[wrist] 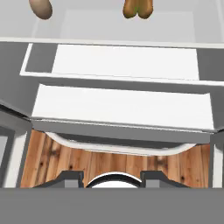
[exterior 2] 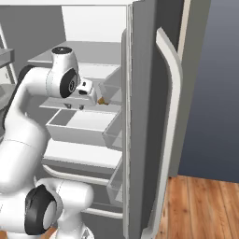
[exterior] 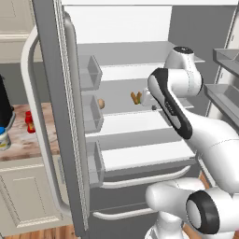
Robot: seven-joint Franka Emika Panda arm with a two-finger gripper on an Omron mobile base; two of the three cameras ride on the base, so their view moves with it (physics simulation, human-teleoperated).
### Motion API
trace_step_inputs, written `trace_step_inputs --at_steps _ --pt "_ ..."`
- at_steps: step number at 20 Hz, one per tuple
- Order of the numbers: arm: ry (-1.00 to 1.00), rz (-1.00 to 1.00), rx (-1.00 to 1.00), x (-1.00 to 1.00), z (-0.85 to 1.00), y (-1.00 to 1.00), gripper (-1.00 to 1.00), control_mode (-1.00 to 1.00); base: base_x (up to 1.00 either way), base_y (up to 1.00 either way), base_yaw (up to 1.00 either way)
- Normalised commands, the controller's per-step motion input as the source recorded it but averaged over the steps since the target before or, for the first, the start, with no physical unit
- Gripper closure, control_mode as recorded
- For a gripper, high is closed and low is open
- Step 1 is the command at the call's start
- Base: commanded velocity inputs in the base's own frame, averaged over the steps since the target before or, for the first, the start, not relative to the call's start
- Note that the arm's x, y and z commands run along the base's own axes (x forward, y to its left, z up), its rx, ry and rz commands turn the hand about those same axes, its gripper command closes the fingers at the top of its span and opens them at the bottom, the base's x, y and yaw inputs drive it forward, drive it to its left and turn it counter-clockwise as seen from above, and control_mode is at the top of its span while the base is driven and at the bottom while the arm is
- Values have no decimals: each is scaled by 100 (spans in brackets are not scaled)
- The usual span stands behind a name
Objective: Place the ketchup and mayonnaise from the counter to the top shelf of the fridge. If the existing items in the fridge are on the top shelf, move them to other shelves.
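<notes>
I have the arm bent at the elbow and reaching into the open fridge (exterior: 140, 60), its gripper (exterior: 148, 98) open and holding nothing, just beside the orange-brown stubby lumps (exterior: 136, 98) on a flat white shelf (exterior: 130, 123); the tan egg-shaped ball (exterior: 101, 103) lies on that shelf toward the fridge's left door. Outside that door, on the marbled pinkish table (exterior: 32, 140), I see the slim red ketchup (exterior: 30, 122) and, nearer the camera, the blue-lidded cream mayonnaise (exterior: 3, 138); the fridge shows smooth grey steel, curved handles, plain white shelves.

floor: wood planks (wrist: 113, 159) | cabinet: cream, panelled (exterior: 23, 196) | coffee machine: black (exterior: 3, 105)
</notes>
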Motion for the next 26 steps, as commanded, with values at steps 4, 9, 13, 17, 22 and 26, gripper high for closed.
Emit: trace_step_inputs --at_steps 4,9,13,17,22,26 --pt "0 3 0 -47 0 0 -100 -100 0 0 0" --pt "-3 9 0 -99 0 0 -100 -100 0 0 0" --pt "-6 14 0 -100 0 0 -100 -100 0 0 0" --pt "-8 15 0 -94 0 0 -100 -100 0 0 0" --pt "-9 10 0 -55 0 0 -100 -100 0 0 0" --pt "-2 0 0 -4 0 0 -100 -100 0 0 0"
